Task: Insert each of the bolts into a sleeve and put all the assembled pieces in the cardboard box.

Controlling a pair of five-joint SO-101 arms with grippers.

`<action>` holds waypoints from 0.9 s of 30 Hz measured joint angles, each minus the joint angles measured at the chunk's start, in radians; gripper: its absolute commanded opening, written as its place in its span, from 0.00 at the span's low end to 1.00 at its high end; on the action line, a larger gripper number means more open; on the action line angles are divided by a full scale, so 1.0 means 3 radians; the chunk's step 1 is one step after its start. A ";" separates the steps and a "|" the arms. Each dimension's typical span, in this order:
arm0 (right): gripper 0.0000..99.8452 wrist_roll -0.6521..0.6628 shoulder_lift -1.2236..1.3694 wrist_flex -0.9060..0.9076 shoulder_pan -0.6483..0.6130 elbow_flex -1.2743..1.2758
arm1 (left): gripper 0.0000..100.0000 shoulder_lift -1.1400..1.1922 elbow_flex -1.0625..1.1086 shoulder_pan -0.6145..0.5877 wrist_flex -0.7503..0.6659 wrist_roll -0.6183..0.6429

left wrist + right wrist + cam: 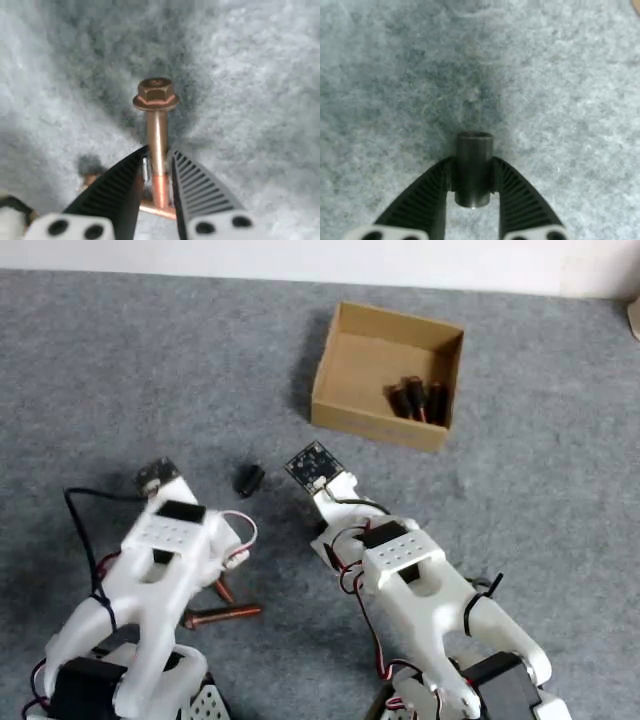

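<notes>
Cardboard box (375, 426) holds seemingly three assemblies (418, 400).

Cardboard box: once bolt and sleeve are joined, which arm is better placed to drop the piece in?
Right, probably: the right hand, shut on the sleeve, sits nearer the cardboard box than the left hand does.
</notes>
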 measured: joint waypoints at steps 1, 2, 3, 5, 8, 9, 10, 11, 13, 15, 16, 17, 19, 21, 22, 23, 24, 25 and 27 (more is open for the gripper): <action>0.00 0.0000 0.0000 0.0000 0.0000 0.0000 | 0.01 0.0000 -0.0102 -0.0026 0.0133 -0.0215; 0.00 0.0000 0.0000 0.0000 0.0000 0.0000 | 0.01 0.0000 -0.0225 -0.0051 0.0261 -0.0455; 0.00 0.0000 0.0000 0.0000 0.0000 0.0000 | 0.01 0.0000 -0.0353 -0.0072 0.0373 -0.0736; 0.00 0.0000 0.0000 0.0000 0.0000 0.0000 | 0.01 0.0000 -0.0629 -0.0077 0.0522 -0.1314; 0.00 0.0000 0.0000 0.0000 0.0000 0.0000 | 0.01 0.0000 -0.1059 -0.0072 0.0583 -0.2010; 0.00 0.0000 0.0000 0.0000 0.0000 0.0000 | 0.00 0.0000 -0.1176 -0.0072 0.0588 -0.2153; 0.00 0.0000 0.0000 0.0000 0.0000 0.0000 | 0.00 0.0000 -0.1284 -0.0072 0.0588 -0.2266; 0.00 0.0000 -0.0010 0.0000 0.0000 0.0000 | 0.00 0.0000 -0.1376 -0.0072 0.0588 -0.2378; 0.00 0.0000 -0.0123 -0.0031 0.0000 0.0000 | 0.00 0.0000 -0.1504 -0.0056 0.0598 -0.2629; 0.00 0.0000 -0.0358 -0.0128 0.0000 0.0066 | 0.00 -0.0026 -0.1519 0.0000 0.0609 -0.2787; 0.00 0.0000 -0.0506 -0.0184 0.0000 0.0164 | 0.00 -0.0077 -0.1519 0.0036 0.0624 -0.2828; 0.00 0.0000 -0.0655 -0.0245 0.0000 0.0281 | 0.00 -0.0164 -0.1519 0.0072 0.0629 -0.2859; 0.00 0.0000 -0.0992 -0.0332 0.0000 0.0532 | 0.00 -0.0419 -0.1499 0.0113 0.0629 -0.2890; 0.00 0.0000 -0.1391 -0.0363 -0.0026 0.0767 | 0.00 -0.0777 -0.1417 0.0118 0.0634 -0.2900; 0.00 0.0000 -0.1586 -0.0368 -0.0056 0.0869 | 0.00 -0.0992 -0.1360 0.0118 0.0634 -0.2900; 0.00 0.0000 -0.1800 -0.0368 -0.0107 0.0977 | 0.00 -0.1217 -0.1289 0.0118 0.0634 -0.2900; 0.00 0.0000 -0.1995 -0.0368 -0.0143 0.1079 | 0.00 -0.1463 -0.1212 0.0118 0.0634 -0.2900; 0.00 0.0000 -0.2199 -0.0368 -0.0169 0.1176 | 0.00 -0.1708 -0.1115 0.0123 0.0634 -0.2900; 0.00 0.0000 -0.2588 -0.0368 -0.0179 0.1376 | 0.00 -0.2215 -0.0895 0.0133 0.0573 -0.2900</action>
